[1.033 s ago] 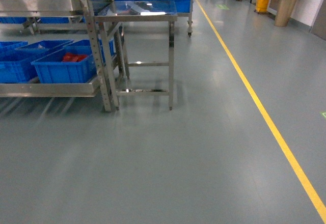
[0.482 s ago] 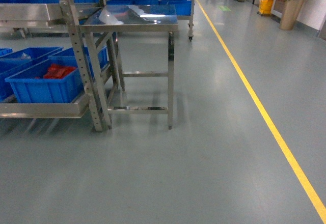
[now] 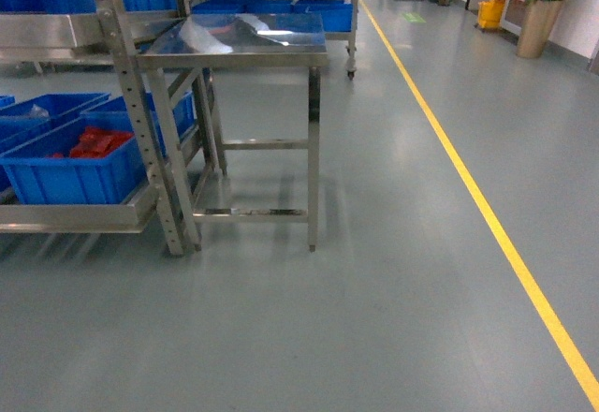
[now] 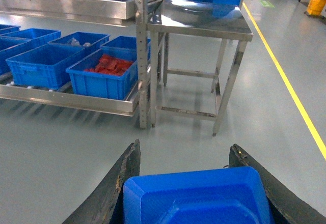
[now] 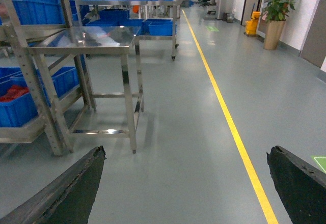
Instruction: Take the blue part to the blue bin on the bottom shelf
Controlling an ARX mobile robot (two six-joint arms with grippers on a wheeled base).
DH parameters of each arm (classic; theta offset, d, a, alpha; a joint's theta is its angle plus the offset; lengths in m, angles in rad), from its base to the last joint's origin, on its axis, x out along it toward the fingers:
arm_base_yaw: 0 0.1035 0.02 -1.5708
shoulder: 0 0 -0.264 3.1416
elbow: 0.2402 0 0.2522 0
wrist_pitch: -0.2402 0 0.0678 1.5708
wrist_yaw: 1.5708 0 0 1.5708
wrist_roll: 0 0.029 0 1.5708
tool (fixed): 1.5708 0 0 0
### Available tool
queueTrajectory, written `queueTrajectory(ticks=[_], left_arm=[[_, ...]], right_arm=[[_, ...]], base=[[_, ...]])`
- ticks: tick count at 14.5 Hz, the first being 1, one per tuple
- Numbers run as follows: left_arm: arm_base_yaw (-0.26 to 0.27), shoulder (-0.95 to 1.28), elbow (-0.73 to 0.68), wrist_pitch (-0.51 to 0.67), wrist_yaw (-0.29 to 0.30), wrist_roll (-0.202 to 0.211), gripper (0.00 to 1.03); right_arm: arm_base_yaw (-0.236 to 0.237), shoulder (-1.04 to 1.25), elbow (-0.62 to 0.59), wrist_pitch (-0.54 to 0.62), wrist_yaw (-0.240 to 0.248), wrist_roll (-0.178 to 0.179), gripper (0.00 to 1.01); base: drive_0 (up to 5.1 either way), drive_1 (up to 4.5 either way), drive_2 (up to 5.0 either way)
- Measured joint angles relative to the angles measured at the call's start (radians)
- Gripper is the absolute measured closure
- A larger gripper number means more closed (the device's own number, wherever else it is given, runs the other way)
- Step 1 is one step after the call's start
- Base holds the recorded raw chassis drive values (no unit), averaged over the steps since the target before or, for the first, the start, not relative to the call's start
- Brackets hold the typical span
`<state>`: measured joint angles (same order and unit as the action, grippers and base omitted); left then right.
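Blue part (image 4: 196,196) — clamped in left gripper (image 4: 186,183), long axis crosswise between the jaws.
Glossy moulded plastic, bevelled corners; right gripper (image 5: 186,183) spread wide, holding nothing.

Factory floor: steel rack (image 3: 140,140), blue bins (image 4: 104,74), yellow floor line (image 3: 487,215), steel table (image 3: 243,42).

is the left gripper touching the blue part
Touching. The left wrist view shows the blue part wedged between both jaws of the left gripper, its edges pressed against each inner face with no gap.
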<state>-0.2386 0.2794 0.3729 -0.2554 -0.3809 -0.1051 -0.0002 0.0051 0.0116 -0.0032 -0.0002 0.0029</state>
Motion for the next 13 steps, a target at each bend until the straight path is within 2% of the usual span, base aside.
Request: queueTrajectory(ticks=[13], left_arm=[[0.0,0.001,0.0,-0.001,0.0,0.0,0.59]], right_arm=[[0.0,0.0,0.0,0.001,0.0,0.0,0.03]], base=[[0.0,4.09,-4.2]])
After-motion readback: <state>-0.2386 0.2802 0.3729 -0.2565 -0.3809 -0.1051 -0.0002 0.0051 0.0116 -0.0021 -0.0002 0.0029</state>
